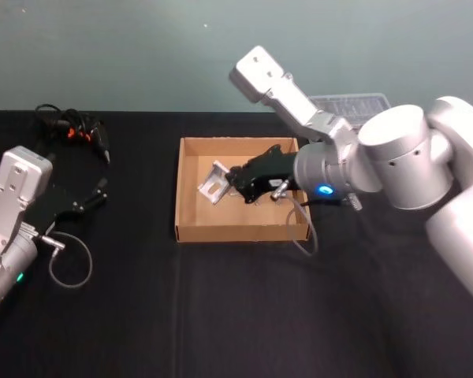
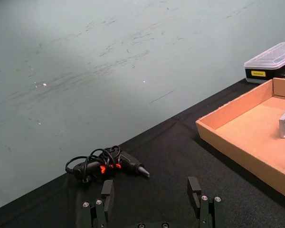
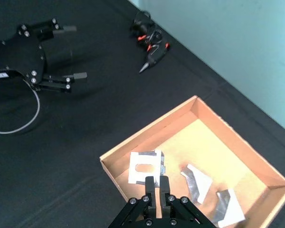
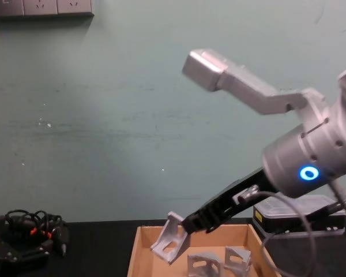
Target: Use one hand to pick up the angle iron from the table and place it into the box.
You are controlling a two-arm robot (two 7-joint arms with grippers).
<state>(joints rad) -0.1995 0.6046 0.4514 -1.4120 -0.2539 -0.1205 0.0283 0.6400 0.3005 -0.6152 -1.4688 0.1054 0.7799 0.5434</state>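
Right gripper clamped tight on an angle iron, hanging tilted over the cardboard box at about 9 o'clock inside it, with two more brackets lying at 3. Left gripper parked above the black table, fingers spread apart, holding nothing.

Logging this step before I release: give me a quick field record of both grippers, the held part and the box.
right gripper: black jointed gripper on silver arm, over the box, shut on the bracket
held part: silver metal angle iron bracket, tilted, above the box floor
box: wide shallow tan cardboard box on the black table
box contents: two more silver angle iron brackets lying inside
left gripper: left gripper open, parked above the table left of the box
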